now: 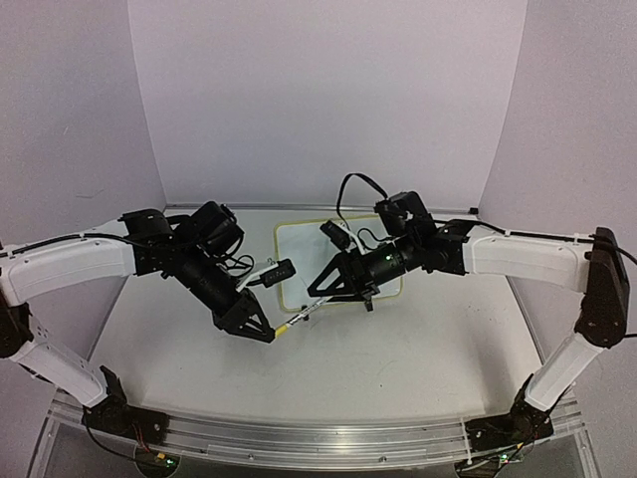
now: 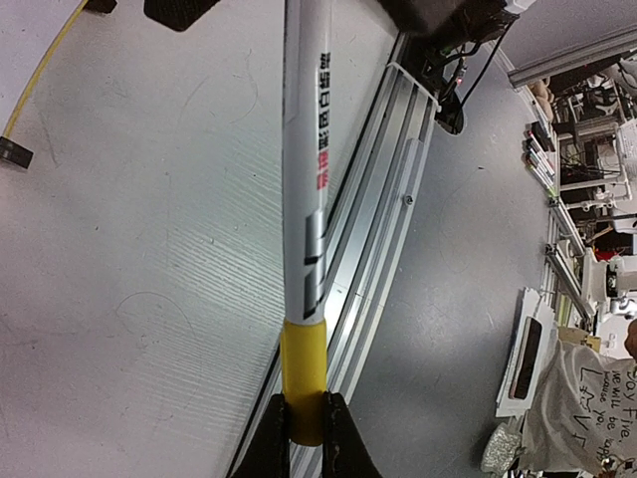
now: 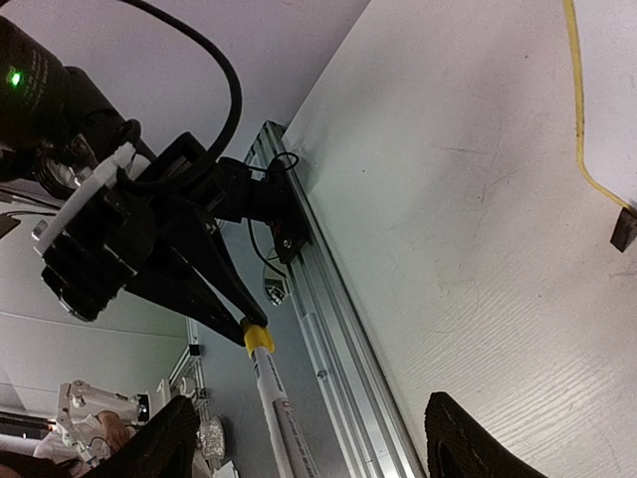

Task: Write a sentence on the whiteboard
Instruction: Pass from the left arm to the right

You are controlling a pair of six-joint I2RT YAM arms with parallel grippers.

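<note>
The whiteboard (image 1: 297,255), white with a thin yellow rim, lies flat at the back centre of the table. My right arm hides part of it, and I cannot make out a sentence on its face. A white marker (image 1: 304,315) with a yellow end (image 2: 303,373) hangs above the table in front of the board. My left gripper (image 2: 304,426) is shut on that yellow end. The right gripper (image 3: 318,448) stands open around the marker's white barrel (image 3: 277,403), with its fingers (image 3: 468,443) clear of it. The board's rim (image 3: 580,119) and a black clip foot (image 3: 624,229) show in the right wrist view.
An aluminium rail (image 1: 318,438) runs along the table's near edge, seen also as the rail (image 2: 383,209) under the marker. Pale walls close in the back and both sides. A black cable (image 1: 350,185) loops over the board's far edge.
</note>
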